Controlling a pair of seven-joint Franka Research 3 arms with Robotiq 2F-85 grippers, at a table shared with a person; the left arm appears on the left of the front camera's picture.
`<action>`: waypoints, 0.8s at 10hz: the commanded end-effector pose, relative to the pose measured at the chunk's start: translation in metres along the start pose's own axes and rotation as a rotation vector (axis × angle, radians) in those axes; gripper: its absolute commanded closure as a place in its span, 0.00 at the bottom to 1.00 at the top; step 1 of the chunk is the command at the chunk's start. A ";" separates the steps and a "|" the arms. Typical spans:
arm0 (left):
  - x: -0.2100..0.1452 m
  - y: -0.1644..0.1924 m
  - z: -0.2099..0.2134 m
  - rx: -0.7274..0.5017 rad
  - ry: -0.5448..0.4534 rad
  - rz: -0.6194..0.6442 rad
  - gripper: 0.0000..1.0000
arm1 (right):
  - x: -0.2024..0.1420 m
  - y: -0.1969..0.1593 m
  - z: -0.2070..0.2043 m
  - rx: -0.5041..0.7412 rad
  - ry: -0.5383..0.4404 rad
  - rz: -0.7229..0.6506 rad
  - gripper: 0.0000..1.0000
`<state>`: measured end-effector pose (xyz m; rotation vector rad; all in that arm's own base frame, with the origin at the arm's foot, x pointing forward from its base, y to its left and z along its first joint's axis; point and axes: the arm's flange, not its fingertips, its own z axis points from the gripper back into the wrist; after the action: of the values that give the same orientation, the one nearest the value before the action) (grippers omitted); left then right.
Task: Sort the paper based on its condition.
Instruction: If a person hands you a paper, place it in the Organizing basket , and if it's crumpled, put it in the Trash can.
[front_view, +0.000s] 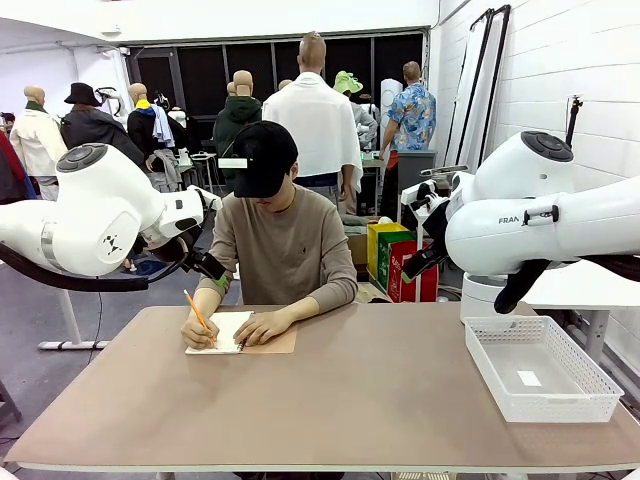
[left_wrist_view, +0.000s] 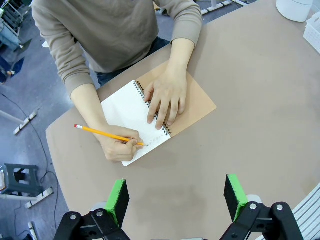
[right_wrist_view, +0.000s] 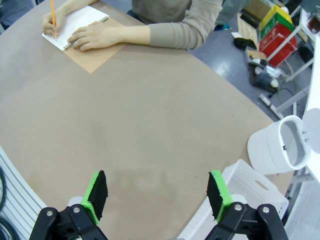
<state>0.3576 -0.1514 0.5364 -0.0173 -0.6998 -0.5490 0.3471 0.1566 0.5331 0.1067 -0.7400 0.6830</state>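
Both arms hung raised above the table (left_wrist_view: 240, 140). The left gripper (left_wrist_view: 176, 192) had its jaws wide apart around nothing, and so did the right gripper (right_wrist_view: 156, 190). The paper (left_wrist_view: 125, 107), 1 white page, lay bound in the open spiral notebook (left_wrist_view: 195, 100) at the far edge. There the person's writing hand (left_wrist_view: 117, 145) held a pencil (left_wrist_view: 107, 134) to it and the other hand (left_wrist_view: 165, 97) pressed on the spiral. A white basket (front_view: 555, 410) sat on the robot's right.
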 end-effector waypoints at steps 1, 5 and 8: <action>0.000 0.000 0.000 -0.001 -0.001 -0.005 0.00 | 0.000 0.000 -0.001 0.000 -0.003 -0.002 0.00; 0.000 0.000 0.000 -0.001 -0.001 -0.005 0.00 | 0.000 0.000 -0.001 0.000 -0.003 -0.002 0.00; 0.000 0.000 0.000 -0.001 -0.001 -0.005 0.00 | 0.000 0.000 -0.001 0.000 -0.003 -0.002 0.00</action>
<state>0.3576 -0.1514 0.5364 -0.0173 -0.6998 -0.5490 0.3471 0.1566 0.5331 0.1067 -0.7400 0.6830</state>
